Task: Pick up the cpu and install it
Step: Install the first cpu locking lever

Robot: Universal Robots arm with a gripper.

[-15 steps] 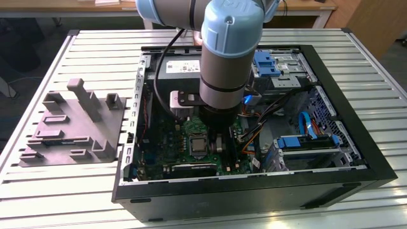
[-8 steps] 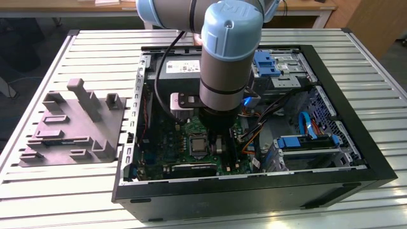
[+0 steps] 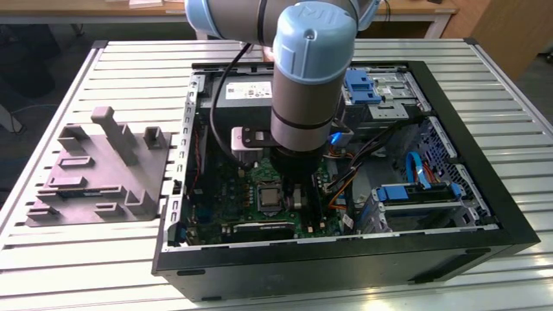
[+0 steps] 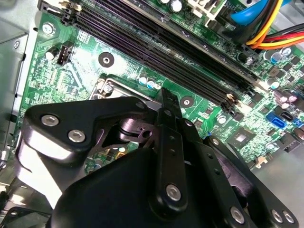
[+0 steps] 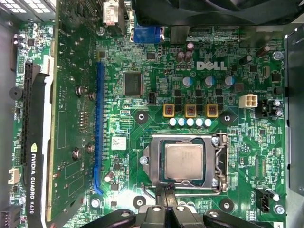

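Arm reaches down into open computer case [image 3: 484,214] on slatted bench [image 3: 103,259]. Cpu [image 5: 184,161] lies flat in silver socket frame [image 5: 219,164] on green motherboard [image 5: 156,114], silvery top up. Gripper [image 5: 165,194] hovers at socket's edge, just beside cpu; fingertip [image 4: 166,102] seems clear of chip; fingers are pressed together. Grey plastic fixture [image 3: 95,172] sits on bench, at exterior view's left of case.

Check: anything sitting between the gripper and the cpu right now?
Nothing visible. In the first wrist view the cpu lies flat inside the socket frame, its metal top fully exposed. The gripper sits right at the frame's edge beside it, with only bare motherboard around and no cable across.
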